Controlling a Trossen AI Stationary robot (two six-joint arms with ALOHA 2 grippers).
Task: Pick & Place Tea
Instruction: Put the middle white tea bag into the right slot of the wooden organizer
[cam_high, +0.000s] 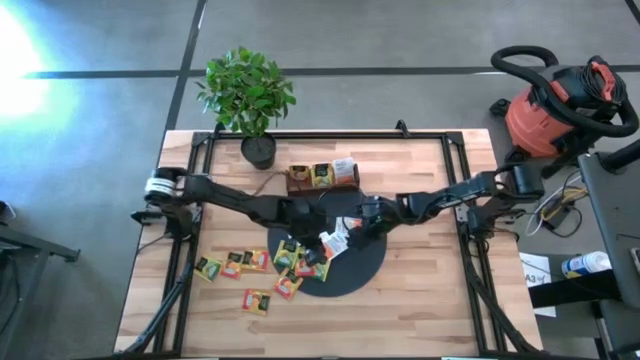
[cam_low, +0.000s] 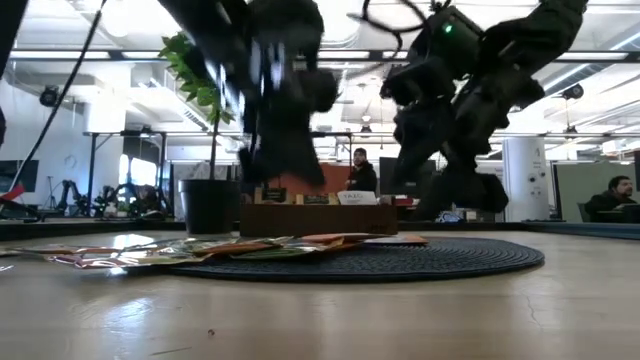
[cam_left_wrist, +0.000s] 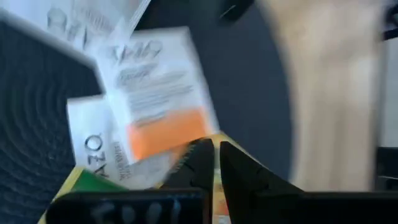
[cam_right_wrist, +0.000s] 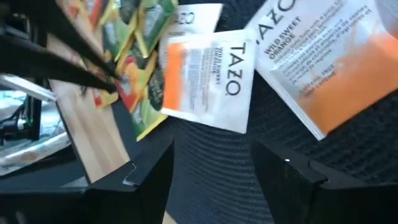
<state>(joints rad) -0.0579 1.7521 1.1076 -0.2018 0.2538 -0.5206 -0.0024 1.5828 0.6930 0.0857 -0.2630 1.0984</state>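
1. High view: both arms are seen reaching to table centre, over the black disc (cam_high: 350, 270). The left gripper (cam_high: 318, 232) is placed at approx. 11 o'clock of the disc, the right gripper (cam_high: 352, 226) at approx. 2 o'clock, just beside it.
2. Left wrist view: the left gripper's (cam_left_wrist: 214, 163) fingers are seen pressed together, tips nearly touching. Nothing is clearly clamped btwn them; a white-with-orange sachet (cam_left_wrist: 155, 93) is seen just past the tips, w/ another white one and a green/yellow one under it.
3. Right wrist view: the right gripper's (cam_right_wrist: 211, 163) fingers are held wide apart, nothing btwn them. Two white-with-orange sachets (cam_right_wrist: 208, 78) are seen on the disc mat beyond the tips, w/ green, yellow and red ones piled to one side.
4. Tea sachets (cam_high: 300, 262): a cluster is laid on the disc's 9 o'clock edge; more sachets (cam_high: 232, 265) are spread on bare wood further toward 9 o'clock, plus two toward 7–8 o'clock.
5. Wooden tray (cam_high: 322, 177) is set at 12 o'clock of the disc, a few sachets stood in it; a potted plant (cam_high: 250, 100) is placed at the tray's 10 o'clock.
6. Low view: sachets (cam_low: 230, 248) are seen lying flat across the disc's (cam_low: 440, 260) near edge; both grippers are held above them, not touching the table.
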